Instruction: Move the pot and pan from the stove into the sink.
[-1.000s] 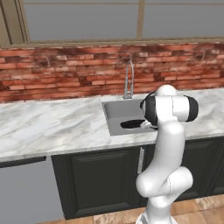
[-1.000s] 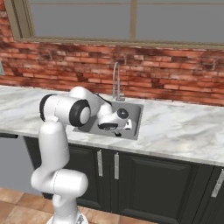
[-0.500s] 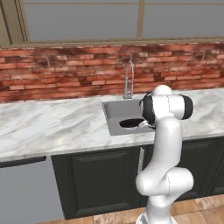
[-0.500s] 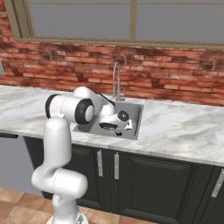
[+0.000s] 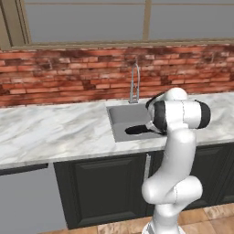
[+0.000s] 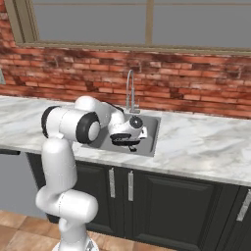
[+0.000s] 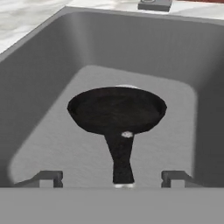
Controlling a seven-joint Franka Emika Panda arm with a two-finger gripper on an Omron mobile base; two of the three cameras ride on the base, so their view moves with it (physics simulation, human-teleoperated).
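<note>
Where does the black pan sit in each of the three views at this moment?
Left base view: the pan lies low in the sink, just left of the arm's white upper joint.
Right base view: it lies in the basin in front of the wrist, partly hidden by it.
Hand view: it lies centred on the sink floor, handle pointing toward the camera between the open gripper.
Shared landmark: the arched faucet behind the sink.

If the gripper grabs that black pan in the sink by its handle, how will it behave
The pan looks rigid and shallow, probably light. Held by its thin handle, the bowl end would likely droop. Pushed, it should slide on the smooth sink floor.
</note>
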